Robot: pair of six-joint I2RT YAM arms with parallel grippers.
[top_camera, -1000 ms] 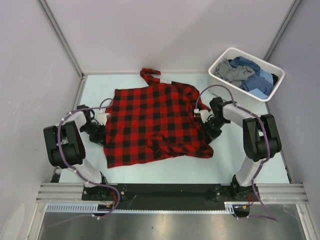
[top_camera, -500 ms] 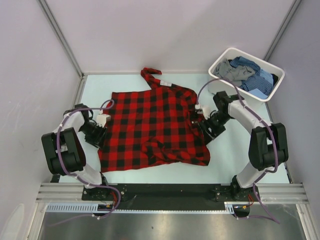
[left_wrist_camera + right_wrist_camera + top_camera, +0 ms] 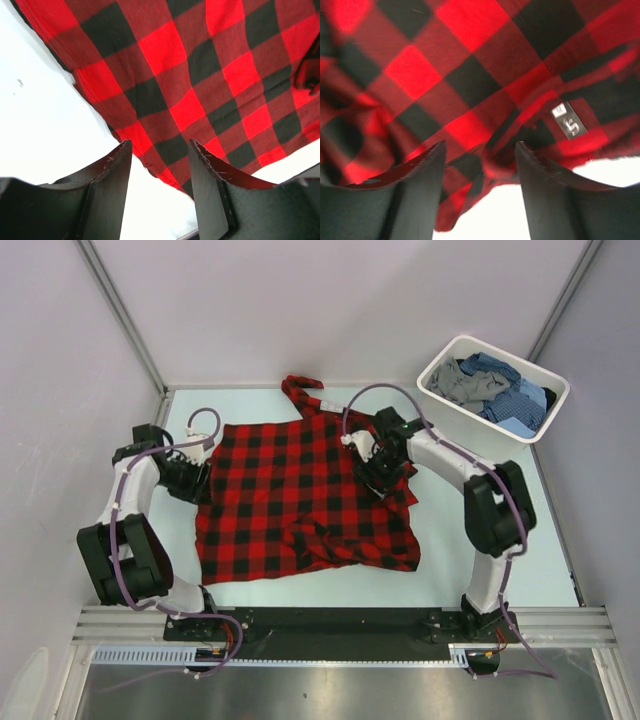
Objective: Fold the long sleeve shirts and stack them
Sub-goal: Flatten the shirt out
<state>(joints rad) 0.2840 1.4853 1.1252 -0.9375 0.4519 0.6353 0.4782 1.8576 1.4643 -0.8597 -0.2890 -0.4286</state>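
One long sleeve shirt point(image 3: 290, 495), bold red-and-black check, lies spread on the pale table, one sleeve point(image 3: 300, 390) poking toward the far edge. My left gripper point(image 3: 198, 483) is at its left edge, open; in the left wrist view the gripper point(image 3: 160, 150) has bare table between its fingers and the shirt's hem point(image 3: 150, 165) just past the tips. My right gripper point(image 3: 373, 474) hovers open over the shirt's right shoulder; in the right wrist view the gripper point(image 3: 480, 147) frames a rumpled fold beside a neck label point(image 3: 566, 122).
A white tub point(image 3: 445, 360) at the far right corner holds more shirts, blue check point(image 3: 510, 400) and plain grey point(image 3: 458, 383). Grey walls close the table on the left, far and right sides. The arm bases sit on a rail point(image 3: 340, 625) at the near edge.
Both grippers opened and let go of the shirt. The left one slid farther along the left edge. The right one swung left, from the shirt's right edge onto its shoulder.
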